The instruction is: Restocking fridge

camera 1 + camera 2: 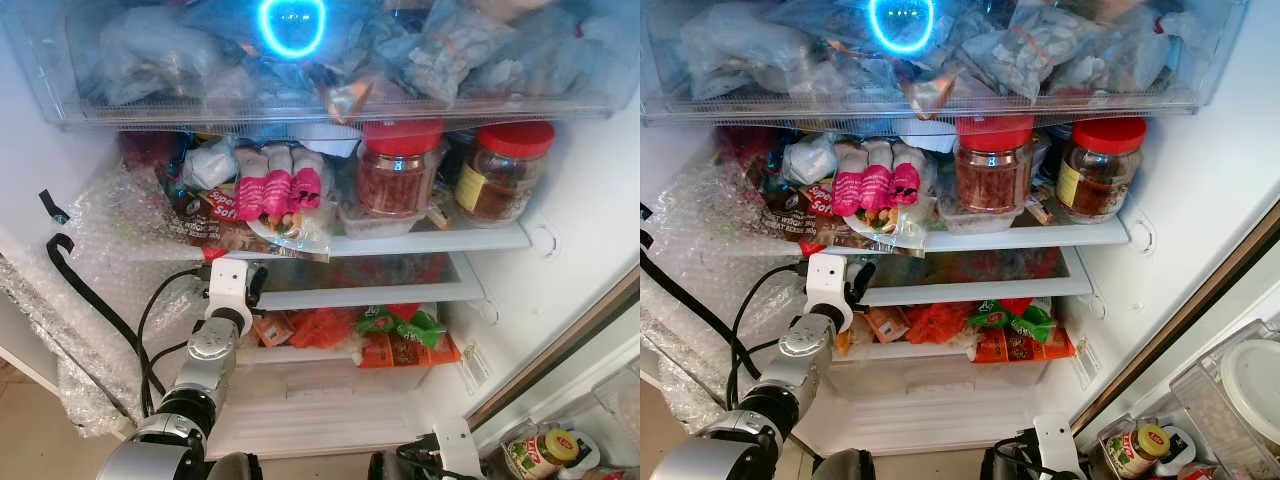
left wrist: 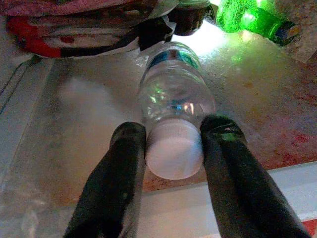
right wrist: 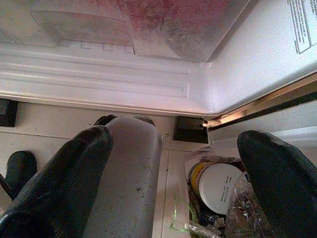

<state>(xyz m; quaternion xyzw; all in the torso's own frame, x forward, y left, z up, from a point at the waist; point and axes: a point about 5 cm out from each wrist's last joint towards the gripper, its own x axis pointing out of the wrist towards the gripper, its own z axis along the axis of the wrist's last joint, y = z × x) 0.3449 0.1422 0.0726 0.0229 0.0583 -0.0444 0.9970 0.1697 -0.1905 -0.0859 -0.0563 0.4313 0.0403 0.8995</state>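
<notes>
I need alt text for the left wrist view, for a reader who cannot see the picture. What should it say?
The left gripper has its two black fingers on either side of the white cap of a clear plastic water bottle, which lies on its side on a glass fridge shelf. Behind it are red and white food packets and a green bottle.

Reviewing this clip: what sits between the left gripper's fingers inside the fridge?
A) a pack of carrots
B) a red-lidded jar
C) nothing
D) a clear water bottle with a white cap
D: in the left wrist view the left gripper has its two black fingers on either side of the white cap of a clear water bottle lying on the fridge shelf.
</notes>
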